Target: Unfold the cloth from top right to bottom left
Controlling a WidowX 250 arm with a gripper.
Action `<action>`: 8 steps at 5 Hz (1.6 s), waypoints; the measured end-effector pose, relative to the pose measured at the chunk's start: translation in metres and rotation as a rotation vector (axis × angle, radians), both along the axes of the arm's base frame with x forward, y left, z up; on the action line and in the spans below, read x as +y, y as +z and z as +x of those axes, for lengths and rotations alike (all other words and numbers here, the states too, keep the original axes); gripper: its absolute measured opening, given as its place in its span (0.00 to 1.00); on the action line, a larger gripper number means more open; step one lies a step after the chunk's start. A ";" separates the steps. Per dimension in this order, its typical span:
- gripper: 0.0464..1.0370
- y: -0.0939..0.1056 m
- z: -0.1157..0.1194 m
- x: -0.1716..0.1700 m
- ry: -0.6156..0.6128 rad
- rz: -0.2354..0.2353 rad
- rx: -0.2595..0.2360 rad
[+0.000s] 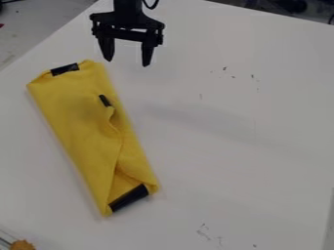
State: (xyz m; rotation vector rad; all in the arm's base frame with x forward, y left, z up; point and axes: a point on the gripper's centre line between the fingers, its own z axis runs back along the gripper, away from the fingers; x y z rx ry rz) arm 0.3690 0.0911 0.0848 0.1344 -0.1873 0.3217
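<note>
From where I stand, a folded yellow cloth (81,127) lies slantwise on the white table (241,161), nearer end lower, with black patches at both ends and one between. Beyond its far end, the black gripper (126,62) hangs, fingers spread wide, holding nothing.

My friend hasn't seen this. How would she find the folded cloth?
Look at the big white table seen from above. On its left side, just below and left of the black robot arm, lies a long, slanting bundle: the folded cloth. It is bright yellow with dark patches at its top and bottom ends, unlike the small orange-brown thing at the bottom left corner.
</note>
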 end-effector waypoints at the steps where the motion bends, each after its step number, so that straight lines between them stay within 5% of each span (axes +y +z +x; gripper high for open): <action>1: 0.96 -0.014 -0.003 -0.001 0.005 -0.009 0.035; 4: 0.96 -0.058 -0.040 0.012 0.089 -0.027 0.067; 5: 0.91 -0.058 -0.049 0.017 0.129 -0.040 0.054; 7: 0.32 -0.060 -0.055 0.019 0.143 -0.051 0.072; 8: 0.12 -0.060 -0.055 0.020 0.141 -0.050 0.071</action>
